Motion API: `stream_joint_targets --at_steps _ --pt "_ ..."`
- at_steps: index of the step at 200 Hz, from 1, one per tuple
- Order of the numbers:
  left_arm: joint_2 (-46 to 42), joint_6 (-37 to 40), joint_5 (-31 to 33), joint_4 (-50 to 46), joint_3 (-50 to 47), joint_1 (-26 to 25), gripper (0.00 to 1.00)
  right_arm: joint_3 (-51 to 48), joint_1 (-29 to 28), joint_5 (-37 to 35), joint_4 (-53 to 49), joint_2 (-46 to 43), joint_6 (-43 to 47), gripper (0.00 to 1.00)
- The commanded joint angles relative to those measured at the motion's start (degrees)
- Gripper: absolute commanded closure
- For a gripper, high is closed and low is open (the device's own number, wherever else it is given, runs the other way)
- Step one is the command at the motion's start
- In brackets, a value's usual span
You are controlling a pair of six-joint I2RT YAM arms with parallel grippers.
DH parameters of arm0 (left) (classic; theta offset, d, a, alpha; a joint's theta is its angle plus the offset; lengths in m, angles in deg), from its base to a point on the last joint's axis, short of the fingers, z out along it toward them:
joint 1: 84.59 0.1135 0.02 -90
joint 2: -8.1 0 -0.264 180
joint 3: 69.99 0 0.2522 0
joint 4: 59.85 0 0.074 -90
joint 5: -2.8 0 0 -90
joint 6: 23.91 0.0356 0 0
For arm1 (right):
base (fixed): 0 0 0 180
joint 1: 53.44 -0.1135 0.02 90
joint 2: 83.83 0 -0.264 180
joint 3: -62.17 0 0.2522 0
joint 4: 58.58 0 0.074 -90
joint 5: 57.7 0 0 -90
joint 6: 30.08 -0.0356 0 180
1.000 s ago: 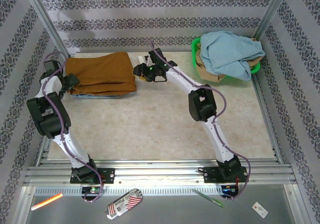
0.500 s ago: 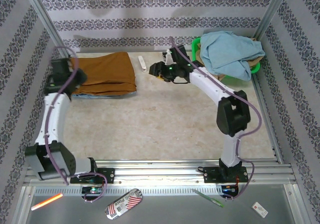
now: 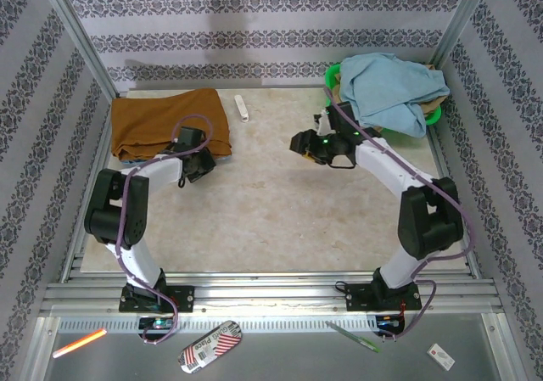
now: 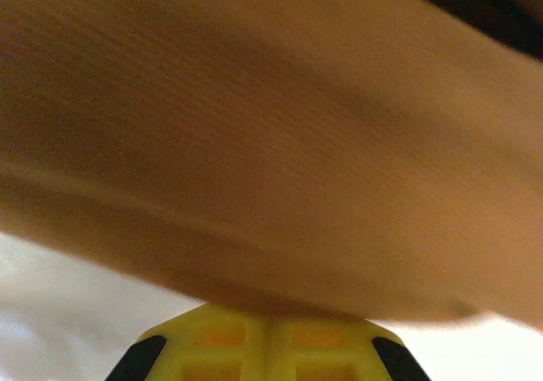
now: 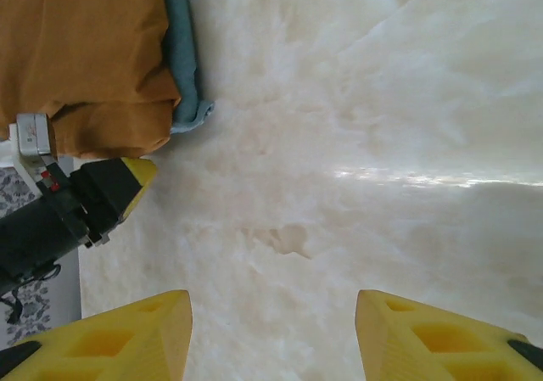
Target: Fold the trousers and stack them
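Patterned grey wallpaper walls enclose a pale marbled surface [image 3: 280, 211], seen from above, with two white robot arms bolted at its near edge. Rust-brown trousers [image 3: 170, 120] lie folded in a flat rectangle at the far left corner of the surface. A strip of blue-green cloth [image 5: 180, 58] pokes out from under their edge. At the far right corner a green basket [image 3: 331, 80] holds a heap of pale blue cloth [image 3: 386, 88] that spills over its rim.

The left arm [image 3: 127, 228] bends back on itself, and the left gripper [image 3: 202, 165] sits just beside the near right corner of the trousers. In the left wrist view its yellow fingertips are pressed together, with blurred brown fabric close above them and nothing visible between them. The right arm [image 3: 399, 173] reaches in from the right. The right gripper [image 5: 271, 322] hangs over bare surface between the trousers and the basket, its yellow fingers spread wide apart and holding nothing.

A small white object [image 3: 242, 108] lies on the surface just right of the trousers. On the metal ledge in front of the arm bases are a red-and-white can [image 3: 209, 346] and an orange marker [image 3: 79, 344]
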Motion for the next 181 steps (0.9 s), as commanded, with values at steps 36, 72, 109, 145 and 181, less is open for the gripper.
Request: stream_joint_targets --at_steps 36,72,109,145,181 --pt "7.4 -4.4 -0.2 6.5 1.8 12.6 1.00 -2.4 2.2 1.6 -1.7 -6.0 3.8 0.46" --pt "10.5 -2.0 -0.1 3.4 7.1 17.6 1.00 -3.2 2.0 2.0 -0.3 -5.6 2.9 0.46" --pt "15.1 -0.5 -1.2 -0.2 15.0 21.3 1.00 -2.0 1.8 2.5 -0.6 -4.7 2.8 0.46" --pt "17.4 1.0 -0.6 -2.1 19.1 24.2 1.00 -1.6 1.8 2.0 -1.1 -5.2 3.1 0.46" --pt "18.0 2.3 1.5 -1.2 20.8 24.3 1.00 -1.2 1.8 1.5 -1.8 -5.5 2.8 0.46"
